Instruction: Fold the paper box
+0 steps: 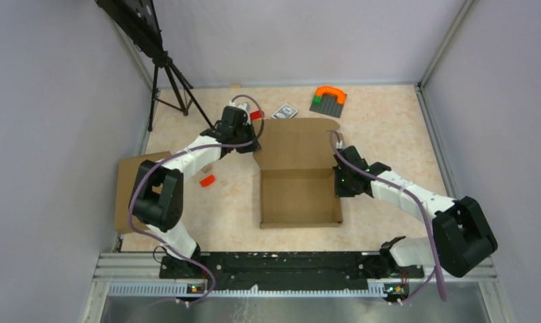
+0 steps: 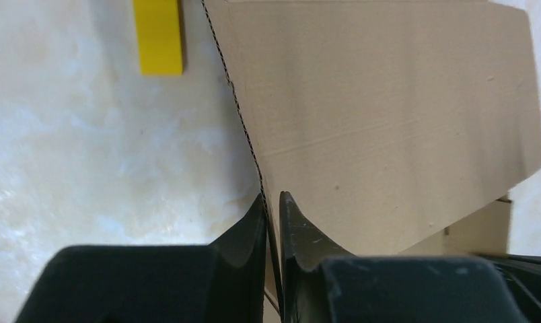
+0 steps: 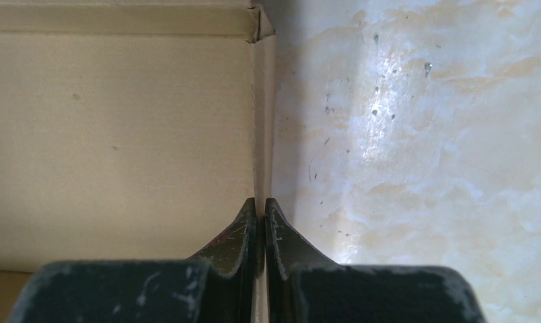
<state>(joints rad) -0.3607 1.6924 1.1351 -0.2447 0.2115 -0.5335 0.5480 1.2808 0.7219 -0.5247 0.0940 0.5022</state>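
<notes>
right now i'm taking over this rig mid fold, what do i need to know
Left fingers: shut on the left edge of the open lid flap.
Right fingers: shut on the right wall of the paper box.
Box sits mid-table between the arms.
Done: tray walls stand up.
Left: likely swing the lid over the tray and tuck it shut.

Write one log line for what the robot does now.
left gripper: pinching paper box lid edge | right gripper: pinching right wall
</notes>
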